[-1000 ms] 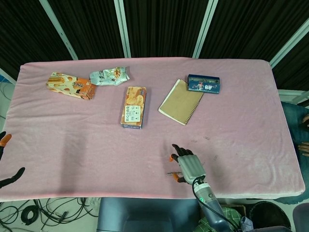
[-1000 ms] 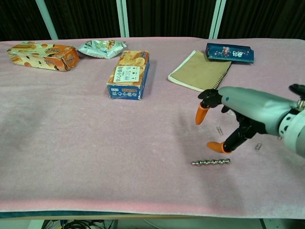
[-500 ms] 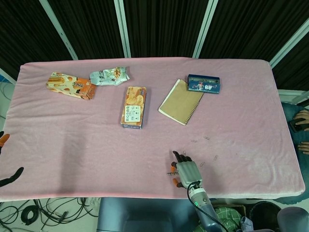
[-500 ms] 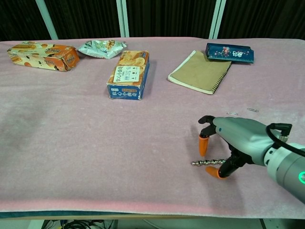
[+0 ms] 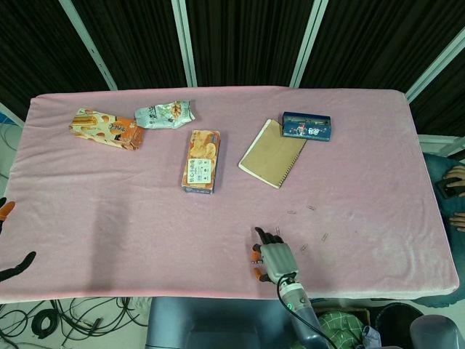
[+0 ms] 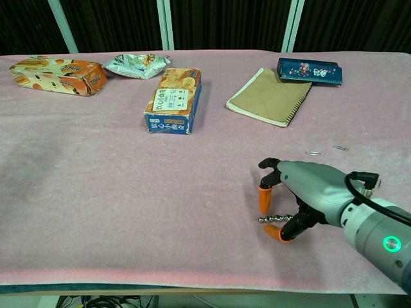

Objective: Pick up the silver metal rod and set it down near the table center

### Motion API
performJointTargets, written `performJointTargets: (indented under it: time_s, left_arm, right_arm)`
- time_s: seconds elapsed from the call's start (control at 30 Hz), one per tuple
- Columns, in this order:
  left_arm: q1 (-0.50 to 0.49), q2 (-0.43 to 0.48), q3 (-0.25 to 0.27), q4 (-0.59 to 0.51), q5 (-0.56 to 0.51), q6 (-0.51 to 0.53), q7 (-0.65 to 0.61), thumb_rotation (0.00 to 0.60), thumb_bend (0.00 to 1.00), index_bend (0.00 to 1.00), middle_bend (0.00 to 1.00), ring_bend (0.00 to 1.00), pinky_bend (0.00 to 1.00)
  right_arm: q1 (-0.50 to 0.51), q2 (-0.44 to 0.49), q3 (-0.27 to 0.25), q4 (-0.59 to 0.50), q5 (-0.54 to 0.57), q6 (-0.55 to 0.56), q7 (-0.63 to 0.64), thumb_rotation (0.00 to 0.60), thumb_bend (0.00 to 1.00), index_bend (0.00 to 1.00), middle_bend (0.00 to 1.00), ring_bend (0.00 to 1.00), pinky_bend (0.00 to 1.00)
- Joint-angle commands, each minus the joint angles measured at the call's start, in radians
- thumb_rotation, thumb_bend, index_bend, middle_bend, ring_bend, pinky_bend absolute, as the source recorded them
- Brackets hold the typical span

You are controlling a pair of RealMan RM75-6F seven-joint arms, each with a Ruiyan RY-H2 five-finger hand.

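The silver metal rod (image 6: 272, 219) lies flat on the pink cloth near the table's front edge, right of the middle. My right hand (image 6: 303, 196) sits low over its right end. One orange fingertip (image 6: 263, 199) is just behind the rod and the thumb tip (image 6: 280, 233) is just in front of it. The fingers are apart and I see no closed grip on the rod. In the head view the right hand (image 5: 276, 258) covers the rod. Only fingertips of my left hand (image 5: 16, 267) show at the far left edge, spread and holding nothing.
A biscuit box (image 6: 173, 99) lies at mid-table, with a brown notebook (image 6: 270, 96) and a blue pencil case (image 6: 309, 70) at the back right. An orange snack pack (image 6: 58, 74) and a silver snack bag (image 6: 137, 64) are at the back left. Paper clips (image 6: 313, 153) lie behind the right hand.
My right hand has come down and moved left toward the front edge, from above the rod to straddling it with finger and thumb. The rod has not moved.
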Motion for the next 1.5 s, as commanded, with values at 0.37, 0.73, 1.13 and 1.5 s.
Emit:
performJointTargets:
  time_s: [0.37, 0.73, 1.13, 1.5]
  left_arm:
    - [-0.003, 0.000, -0.002, 0.000, -0.006, -0.007, 0.004, 0.600, 0.22, 0.05, 0.00, 0.00, 0.00]
    - [-0.002, 0.002, -0.004, 0.002, -0.007, -0.005, -0.004, 0.600, 0.22, 0.05, 0.00, 0.00, 0.00]
    - [-0.002, 0.001, -0.003, 0.003, -0.006, -0.005, -0.002, 0.600, 0.22, 0.05, 0.00, 0.00, 0.00]
    - [-0.002, -0.002, -0.003, 0.001, -0.006, -0.006, 0.009, 0.600, 0.22, 0.05, 0.00, 0.00, 0.00]
  right_arm:
    - [0.006, -0.035, 0.029, 0.034, 0.033, -0.031, -0.022, 0.600, 0.30, 0.54, 0.04, 0.12, 0.17]
    - [0.003, -0.054, 0.035, 0.061, 0.038, -0.037, -0.034, 0.600, 0.30, 0.55, 0.04, 0.12, 0.17]
    - [-0.001, -0.038, 0.023, 0.051, 0.033, -0.040, -0.062, 0.600, 0.30, 0.55, 0.04, 0.12, 0.17]
    - [-0.004, -0.027, 0.024, 0.050, 0.022, -0.036, -0.072, 0.600, 0.30, 0.53, 0.04, 0.12, 0.17]
